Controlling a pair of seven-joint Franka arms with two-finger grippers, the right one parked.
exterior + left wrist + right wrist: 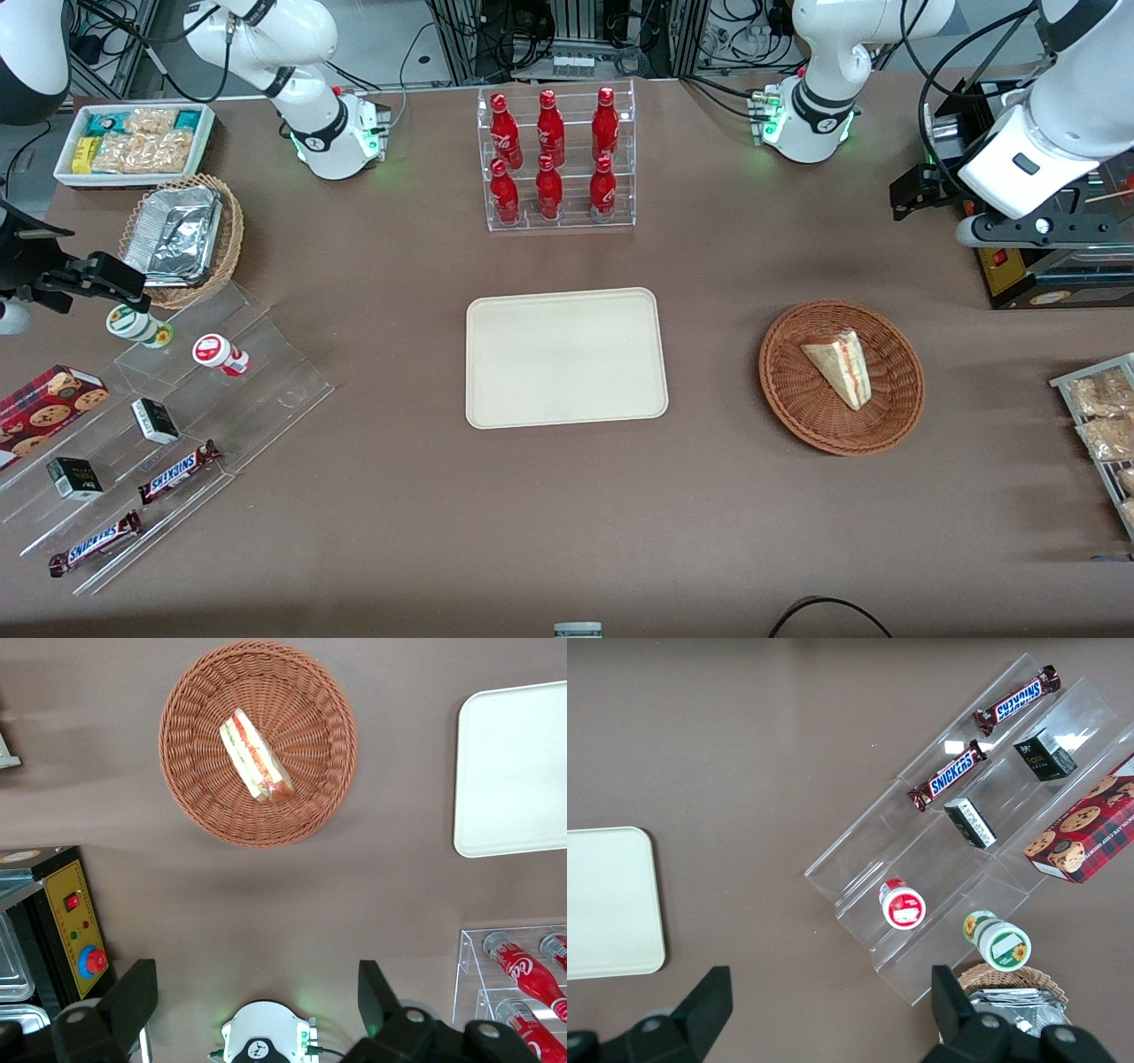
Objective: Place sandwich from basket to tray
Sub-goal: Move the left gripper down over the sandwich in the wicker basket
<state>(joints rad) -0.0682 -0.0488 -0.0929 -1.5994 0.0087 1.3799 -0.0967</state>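
Note:
The sandwich (pixel 840 366) is a pale triangular wedge with red and green filling along its edge. It lies in the round reddish-brown wicker basket (pixel 788 390), toward the working arm's end of the table. Both also show in the left wrist view: the sandwich (pixel 255 756) and the basket (pixel 195 797). The cream-beige tray (pixel 565 357) lies bare at the table's middle, beside the basket; one end of it shows in the left wrist view (pixel 514 771). My left gripper (pixel 917 188) hangs high above the table, farther from the front camera than the basket. It is open and empty (pixel 255 1001).
A clear rack of red bottles (pixel 558 159) stands farther back than the tray. A black box with a red button (pixel 1045 266) sits under the working arm. A wire rack of snack bags (pixel 1099 425) stands at that table end. A stepped acrylic stand (pixel 159 425) stands toward the parked arm's end.

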